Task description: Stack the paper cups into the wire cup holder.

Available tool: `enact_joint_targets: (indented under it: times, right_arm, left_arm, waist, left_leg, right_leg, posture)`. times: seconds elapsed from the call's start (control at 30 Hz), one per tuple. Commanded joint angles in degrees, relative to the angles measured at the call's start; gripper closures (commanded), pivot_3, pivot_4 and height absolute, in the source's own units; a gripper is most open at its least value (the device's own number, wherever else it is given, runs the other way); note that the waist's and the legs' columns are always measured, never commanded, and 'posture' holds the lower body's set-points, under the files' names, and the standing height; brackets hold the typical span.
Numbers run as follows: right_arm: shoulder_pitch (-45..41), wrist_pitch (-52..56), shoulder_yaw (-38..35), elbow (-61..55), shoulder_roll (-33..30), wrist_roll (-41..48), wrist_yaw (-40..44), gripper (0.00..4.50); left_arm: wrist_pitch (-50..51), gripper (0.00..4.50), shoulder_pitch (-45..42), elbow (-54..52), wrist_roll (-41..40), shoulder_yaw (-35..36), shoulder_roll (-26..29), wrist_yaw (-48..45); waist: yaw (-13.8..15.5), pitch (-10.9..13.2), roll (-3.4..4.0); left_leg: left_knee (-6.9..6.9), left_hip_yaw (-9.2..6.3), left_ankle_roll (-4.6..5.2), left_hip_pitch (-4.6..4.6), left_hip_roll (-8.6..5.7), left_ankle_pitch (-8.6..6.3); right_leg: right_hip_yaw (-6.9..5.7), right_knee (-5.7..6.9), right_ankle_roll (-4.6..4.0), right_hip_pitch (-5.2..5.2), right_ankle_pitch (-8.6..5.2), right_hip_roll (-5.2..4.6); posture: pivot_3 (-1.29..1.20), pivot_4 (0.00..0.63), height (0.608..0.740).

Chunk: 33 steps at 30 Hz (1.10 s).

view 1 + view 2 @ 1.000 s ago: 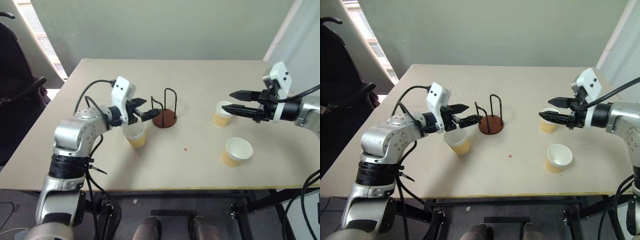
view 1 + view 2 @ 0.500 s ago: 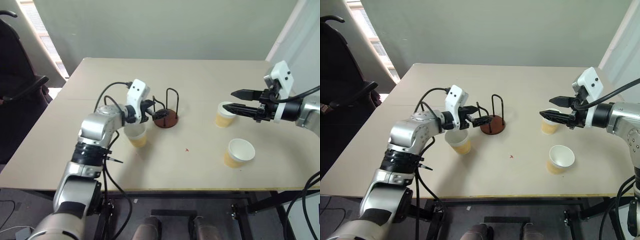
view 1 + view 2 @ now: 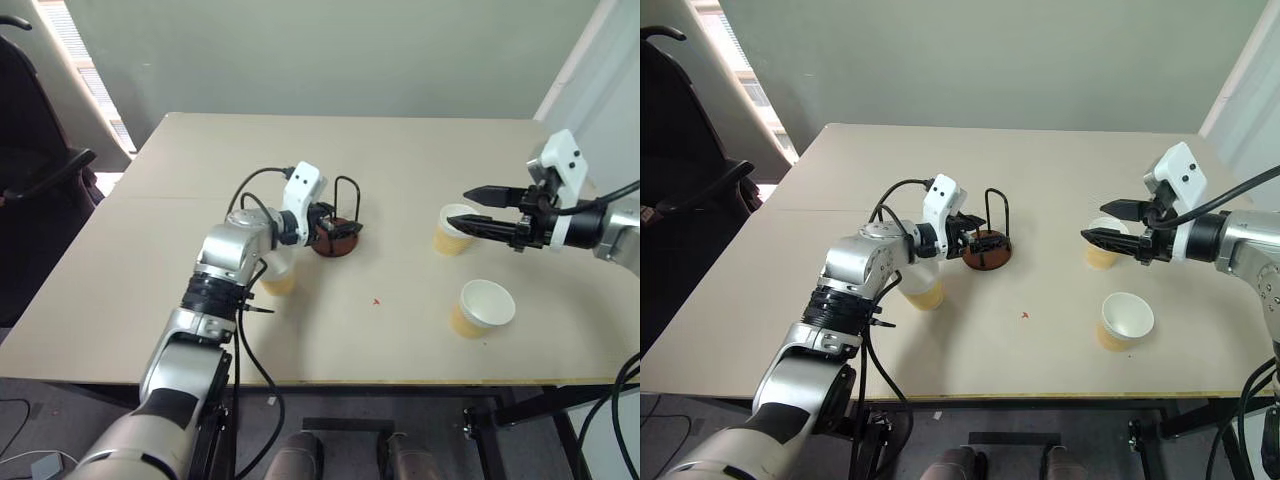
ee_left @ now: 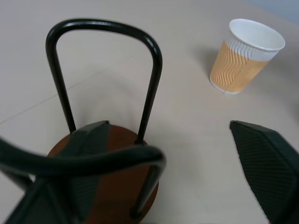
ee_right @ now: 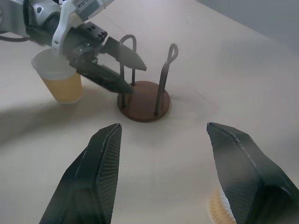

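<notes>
Left pincer (image 3: pixel 978 240) sits fingers apart straddling a black wire loop of the red-brown disc-base cup holder (image 3: pixel 987 252), likely to steady it, tan paper cup (image 3: pixel 921 290) beneath the left arm; right pincer (image 3: pixel 1108 222) waits apart over another cup (image 3: pixel 1101 250).

Beige table (image 3: pixel 420 160), faint seam line running across its left half, small red mark (image 3: pixel 376 300) near the front middle. Black chair (image 3: pixel 30 160) off the table's left side. Grey-green wall (image 3: pixel 330 50) behind. Window with blinds (image 3: pixel 85 60) upper left. White curtain (image 3: pixel 600 70) right.
</notes>
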Motion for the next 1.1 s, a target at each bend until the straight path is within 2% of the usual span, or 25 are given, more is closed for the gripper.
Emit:
enact_joint_targets:
  times: [0.03,0.2,0.27,0.3,0.5,0.7,0.97,1.1]
  right_arm:
    - [0.0,-0.4,-2.4,-2.3,-2.0,1.2,1.1,1.49]
    - [-0.3,-0.9,-1.1,-1.6,-3.6,1.6,3.5,1.49]
    - [-0.6,-1.3,-0.6,-1.4,-4.0,1.4,4.2,1.49]
    - [-0.7,-1.4,-0.5,-1.3,-4.1,1.3,4.4,1.49]
    - [-1.5,-1.0,-0.7,-1.5,-4.4,1.6,4.9,1.49]
    - [1.2,3.2,-4.3,-5.9,-9.6,6.5,8.5,1.49]
    - [4.7,4.4,-7.3,-8.8,-13.0,9.1,8.5,1.49]
    - [5.5,5.0,-7.9,-10.1,-12.7,10.0,7.2,1.49]
  left_arm:
    - [-2.1,1.68,-1.8,-1.1,0.0,1.5,0.3,-1.6]
    - [-1.8,3.62,-0.7,-4.5,-1.8,1.2,2.1,-7.7]
    - [-1.2,4.31,0.3,-6.9,-2.8,0.6,3.3,-11.1]
    - [-1.1,4.48,0.8,-8.0,-3.1,0.4,3.8,-12.4]
    - [-1.0,4.48,3.1,-13.4,-4.1,-1.0,5.6,-17.9]
    - [0.4,4.48,6.4,-20.7,-6.9,-4.8,7.2,-26.0]
    - [-6.3,4.48,6.0,-16.4,-2.6,-10.9,5.0,-30.1]
    - [-12.5,4.48,5.6,-11.2,0.7,-13.1,3.1,-31.5]
  waist:
    - [0.0,0.0,0.0]
    - [0.1,0.0,0.0]
    - [0.1,0.0,0.0]
    - [0.1,0.0,0.01]
    - [0.1,0.0,0.01]
    - [0.3,0.0,0.02]
    - [0.3,0.0,0.02]
    - [0.3,0.0,0.06]
  left_leg:
    - [0.02,0.01,0.0,-0.02,0.0,0.0]
    - [0.21,0.02,0.06,-0.15,0.0,-0.03]
    - [0.28,0.02,0.07,-0.23,0.0,-0.04]
    - [0.33,0.02,0.09,-0.23,0.0,-0.05]
    - [0.53,0.02,0.19,-0.27,0.0,-0.12]
    - [0.59,0.01,0.26,-0.33,-0.02,-0.21]
    - [0.66,0.03,0.26,-0.29,-0.02,-0.31]
    - [0.67,0.02,0.82,-0.25,-0.03,-0.48]
  right_leg:
    - [0.0,-0.02,0.01,0.0,0.01,0.0]
    - [0.0,-0.04,0.07,-0.04,0.03,0.0]
    - [0.0,-0.05,0.1,-0.09,0.05,0.01]
    - [0.0,-0.04,0.1,-0.08,0.05,0.01]
    - [0.0,-0.04,0.15,-0.05,0.09,0.0]
    - [0.0,-0.05,0.11,-0.03,0.06,-0.02]
    - [0.01,-0.08,-0.14,0.01,-0.11,-0.04]
    - [0.04,-0.06,-0.12,0.06,-0.05,-0.04]
  posture:
    - [0.0,0.15,0.74]
    - [0.0,0.15,0.74]
    - [0.0,0.15,0.74]
    - [0.0,0.15,0.74]
    - [0.0,0.15,0.74]
    - [0.0,0.15,0.74]
    - [0.0,0.15,0.74]
    - [0.0,0.15,0.74]
